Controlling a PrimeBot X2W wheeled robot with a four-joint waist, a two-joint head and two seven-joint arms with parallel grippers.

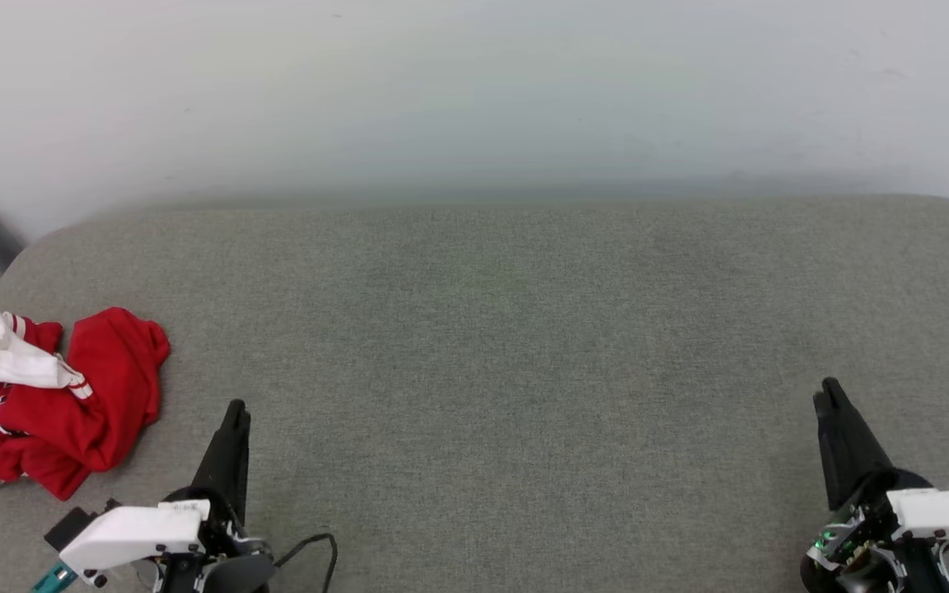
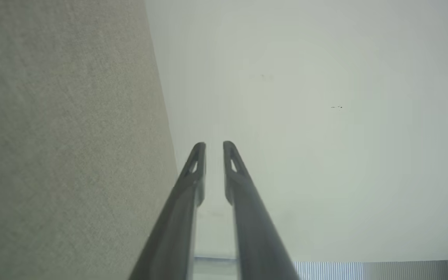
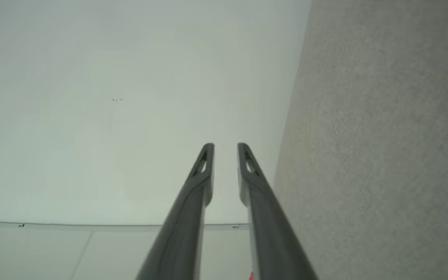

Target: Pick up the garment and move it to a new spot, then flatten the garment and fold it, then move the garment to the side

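left gripper [image 1: 236,408] and right gripper [image 1: 830,387] are held well above the surface, fingers nearly together with nothing gripped, seemingly parked before the pick. the garment [image 1: 71,403] is seen crumpled at the left edge of the grey surface [image 1: 483,329], near the left gripper.

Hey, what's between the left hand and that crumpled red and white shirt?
Nothing but a bare strip of the grey woven fabric surface separates the left hand from the crumpled red-and-white jersey shirt; the head view shows it.
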